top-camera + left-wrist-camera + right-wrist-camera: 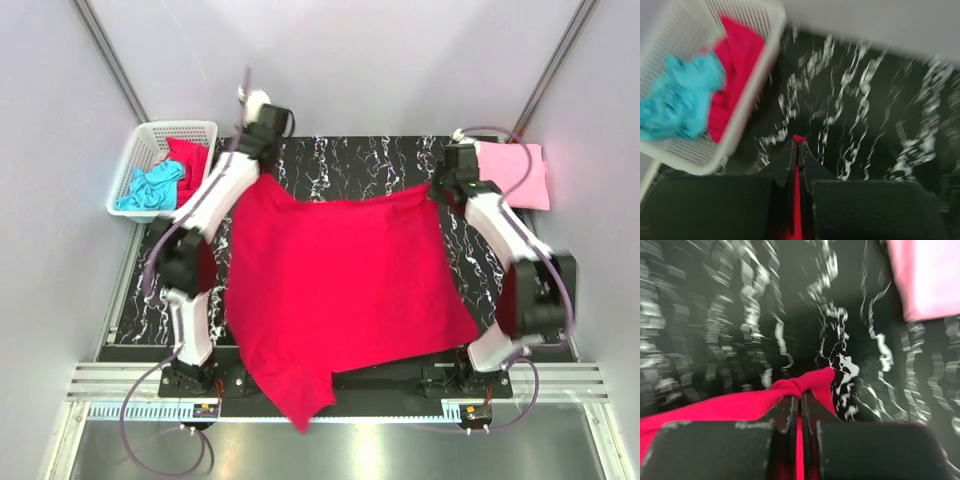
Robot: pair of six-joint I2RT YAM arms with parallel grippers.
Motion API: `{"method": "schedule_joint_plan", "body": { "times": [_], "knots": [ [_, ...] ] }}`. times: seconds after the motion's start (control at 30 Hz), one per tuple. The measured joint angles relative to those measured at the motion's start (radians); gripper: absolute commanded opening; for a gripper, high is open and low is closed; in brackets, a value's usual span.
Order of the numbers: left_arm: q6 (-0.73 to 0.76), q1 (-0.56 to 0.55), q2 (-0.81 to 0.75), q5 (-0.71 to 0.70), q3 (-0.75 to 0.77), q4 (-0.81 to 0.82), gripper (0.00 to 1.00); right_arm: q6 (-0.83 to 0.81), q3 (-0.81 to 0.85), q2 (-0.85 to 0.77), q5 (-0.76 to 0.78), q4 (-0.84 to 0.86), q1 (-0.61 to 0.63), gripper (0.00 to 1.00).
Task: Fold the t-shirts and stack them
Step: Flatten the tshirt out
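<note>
- Left gripper point(797, 146): jaws pinched together on far left corner of crimson t-shirt point(340, 290).
- Right gripper point(801, 399): jaws clamped on its far right corner.
- Pink t-shirt point(515, 172) lies near Right gripper.

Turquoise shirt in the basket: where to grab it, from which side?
Pinch a raised bunch near its middle, from straight above. The turquoise shirt lies crumpled in the basket beside a red one, and the lattice walls block the sides. The left hand and right hand are shut on the spread shirt.
</note>
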Motion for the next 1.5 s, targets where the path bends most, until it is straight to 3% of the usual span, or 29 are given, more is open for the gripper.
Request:
{"method": "schedule_joint_plan", "body": {
  "times": [0.13, 0.23, 0.27, 0.3, 0.37, 0.4, 0.47, 0.5, 0.83, 1.03, 1.2, 1.3, 1.33, 1.37, 1.43, 1.5],
  "knots": [
    [-0.071, 0.028, 0.333, 0.028, 0.095, -0.067, 0.01, 0.037, 0.071, 0.284, -0.056, 0.037, -0.046, 0.01],
    [-0.089, 0.059, 0.490, 0.040, 0.235, -0.095, 0.05, 0.042, 0.207, 0.436, -0.098, 0.053, -0.065, 0.02],
    [-0.090, 0.067, 0.526, 0.040, 0.288, -0.094, 0.05, 0.042, 0.257, 0.477, -0.107, 0.066, -0.068, 0.09],
    [-0.089, 0.072, 0.550, 0.040, 0.338, -0.079, 0.15, 0.042, 0.306, 0.511, -0.124, 0.075, -0.071, 0.17],
    [-0.084, 0.087, 0.554, 0.041, 0.358, -0.033, 0.39, 0.042, 0.373, 0.549, -0.153, 0.097, -0.073, 0.56],
    [-0.080, 0.091, 0.550, 0.040, 0.362, -0.011, 0.70, 0.044, 0.405, 0.564, -0.171, 0.107, -0.074, 0.99],
    [-0.067, 0.095, 0.539, 0.040, 0.354, 0.063, 0.94, 0.029, 0.453, 0.578, -0.202, 0.119, -0.075, 1.00],
    [-0.055, 0.096, 0.519, 0.043, 0.318, 0.121, 0.99, 0.025, 0.468, 0.579, -0.216, 0.127, -0.075, 1.00],
    [-0.013, 0.089, 0.324, 0.055, 0.011, 0.325, 0.99, 0.000, 0.436, 0.521, -0.251, 0.142, -0.075, 1.00],
    [-0.050, 0.057, 0.098, 0.120, -0.219, 0.305, 0.99, 0.018, 0.252, 0.350, -0.226, 0.117, -0.071, 1.00],
    [-0.154, -0.015, -0.130, 0.261, -0.432, 0.268, 0.96, 0.043, 0.053, 0.233, -0.179, 0.075, -0.014, 0.98],
    [-0.231, -0.067, -0.222, 0.346, -0.556, 0.252, 0.76, 0.063, -0.060, 0.196, -0.166, 0.048, 0.047, 0.96],
    [-0.259, -0.083, -0.240, 0.370, -0.595, 0.243, 0.51, 0.069, -0.089, 0.186, -0.166, 0.036, 0.061, 0.96],
    [-0.278, -0.095, -0.248, 0.385, -0.622, 0.232, 0.41, 0.076, -0.123, 0.175, -0.166, 0.022, 0.074, 0.96],
    [-0.319, -0.129, -0.251, 0.402, -0.681, 0.213, 0.26, 0.090, -0.177, 0.156, -0.167, 0.001, 0.080, 0.97],
    [-0.351, -0.168, -0.250, 0.398, -0.739, 0.184, 0.20, 0.099, -0.203, 0.146, -0.166, -0.011, 0.077, 0.97]
  ]
}}
